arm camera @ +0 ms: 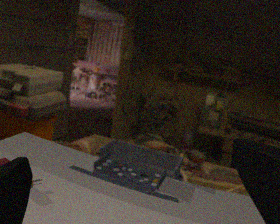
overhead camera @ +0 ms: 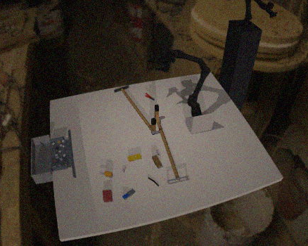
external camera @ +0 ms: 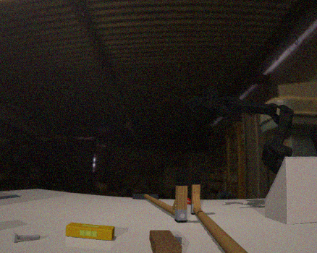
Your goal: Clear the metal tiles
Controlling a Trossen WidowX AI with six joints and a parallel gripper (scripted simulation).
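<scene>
My gripper [arm camera: 132,160] is open and empty; its two dark fingers frame the wrist view, well above the table. Small pale and orange tiles [overhead camera: 60,154] [arm camera: 132,174] lie scattered on dark blue-grey metal at the left table edge, by the walled catch box [overhead camera: 35,159] [arm camera: 141,150]. I cannot tell where plate ends and box begins. One long wooden-handled tool [overhead camera: 135,108] [external camera: 160,204] has a solid dark blade; another [overhead camera: 169,151] [external camera: 218,231] has an open rectangular frame head. Both lie on the table, away from my gripper, with black-tipped upright grips near each other.
A dark strip [overhead camera: 73,154] [arm camera: 123,184] lies before the tiles. A yellow block [overhead camera: 134,157] [external camera: 90,231], brown block [overhead camera: 157,162] [external camera: 165,241], red block [overhead camera: 107,195], blue-grey piece [overhead camera: 129,194] and orange-handled item [overhead camera: 108,173] lie on the table. Red pliers-like item [overhead camera: 149,95] lies behind.
</scene>
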